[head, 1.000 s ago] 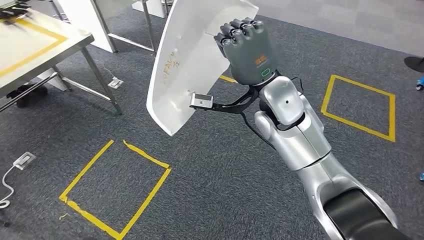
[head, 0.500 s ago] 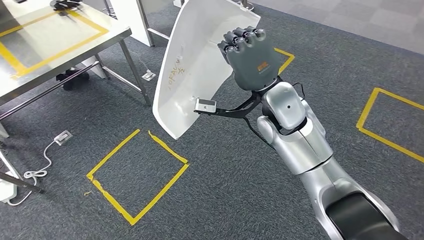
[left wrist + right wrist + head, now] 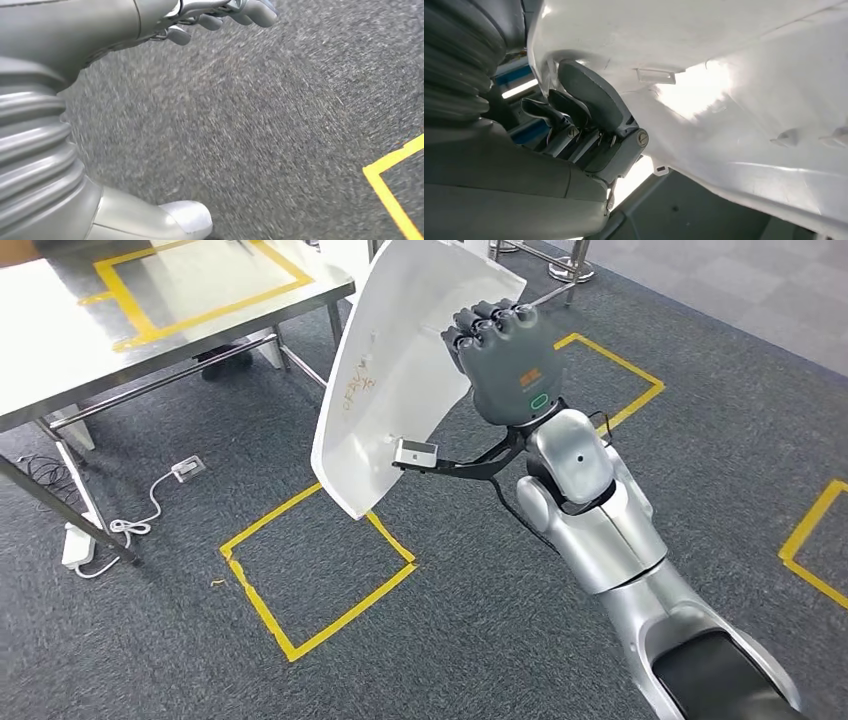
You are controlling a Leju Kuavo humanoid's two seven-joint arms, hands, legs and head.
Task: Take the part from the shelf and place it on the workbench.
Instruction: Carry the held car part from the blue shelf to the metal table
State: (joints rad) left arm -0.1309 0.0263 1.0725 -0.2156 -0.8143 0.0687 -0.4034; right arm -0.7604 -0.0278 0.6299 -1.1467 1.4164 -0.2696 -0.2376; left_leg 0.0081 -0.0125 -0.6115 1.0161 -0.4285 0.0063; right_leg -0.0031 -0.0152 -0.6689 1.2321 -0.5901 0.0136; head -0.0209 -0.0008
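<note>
We judged white part (image 3: 400, 390) stiff, light, awkwardly broad; right hand (image 3: 508, 355) gripped its edge, short of workbench (image 3: 60, 350); left hand (image 3: 220, 15) fingers' state unclear.

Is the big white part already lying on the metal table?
No, the right hand holds the white part up above the carpet, beside the table.

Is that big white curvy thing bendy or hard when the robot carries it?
Probably fairly stiff: the white part keeps its curved shape though the right hand grips just one edge. Likely light for its size, since it looks thin. Its smooth surface might slip.
</note>
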